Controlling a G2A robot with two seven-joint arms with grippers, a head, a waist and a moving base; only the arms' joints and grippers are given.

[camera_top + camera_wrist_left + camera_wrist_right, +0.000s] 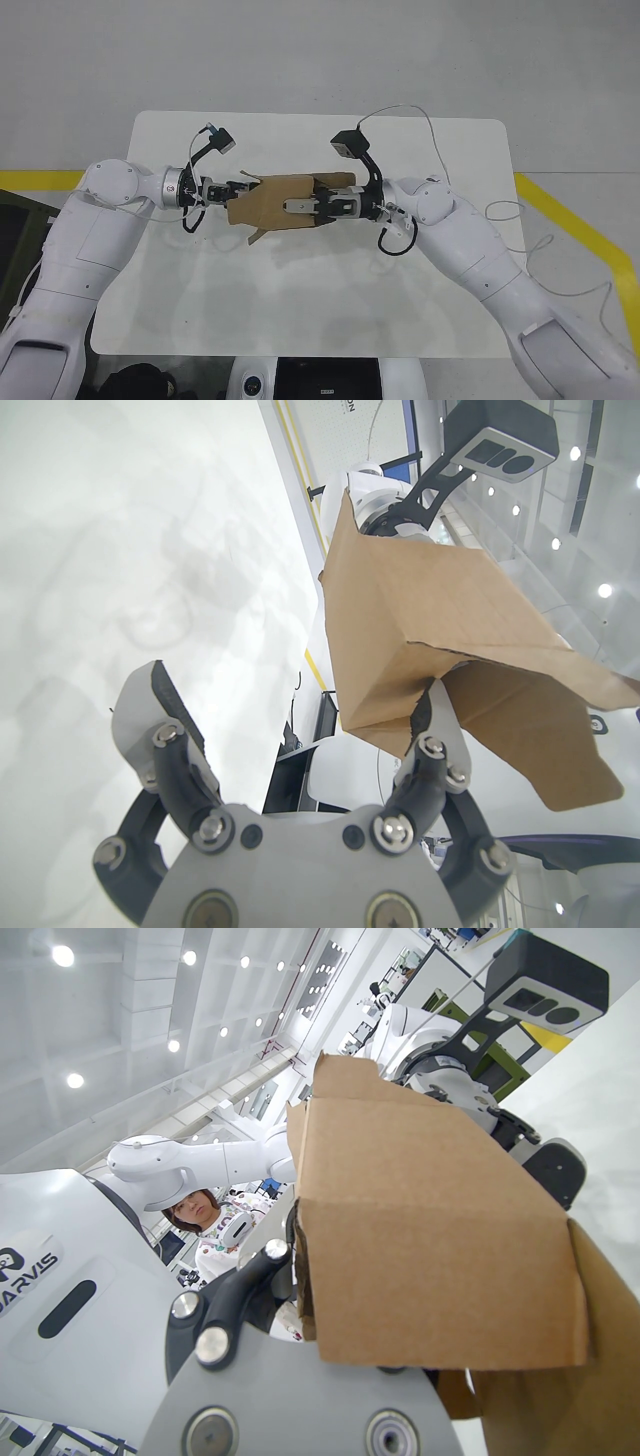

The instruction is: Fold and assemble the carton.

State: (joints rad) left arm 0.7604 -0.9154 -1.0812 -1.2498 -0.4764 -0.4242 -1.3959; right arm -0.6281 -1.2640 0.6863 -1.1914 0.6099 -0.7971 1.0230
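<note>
Top view, brown carton [270, 200] above white table [300, 300], right gripper [305, 206] pinched its wall, left gripper [295, 681] spread wide, one finger [440, 722] touched a flap.

The top camera sits on the robot above both arms. It looks straight down at the white rounded table [300, 300] from far enough back to take in the table's whole top and the yellow floor stripe [35, 180].

The left wrist camera sits just behind the left gripper [295, 677] and faces out along its fingers. It takes in table surface and ceiling lights, with the brown corrugated cardboard carton [400, 625] close in front.

The right wrist camera sits behind the right gripper [305, 206] and faces the opposite way, with the carton very near.

Each wrist view catches the other arm's camera: the right arm's black box-shaped camera [500, 437] and the left arm's black box-shaped camera [547, 983]. All three views share the carton.
</note>
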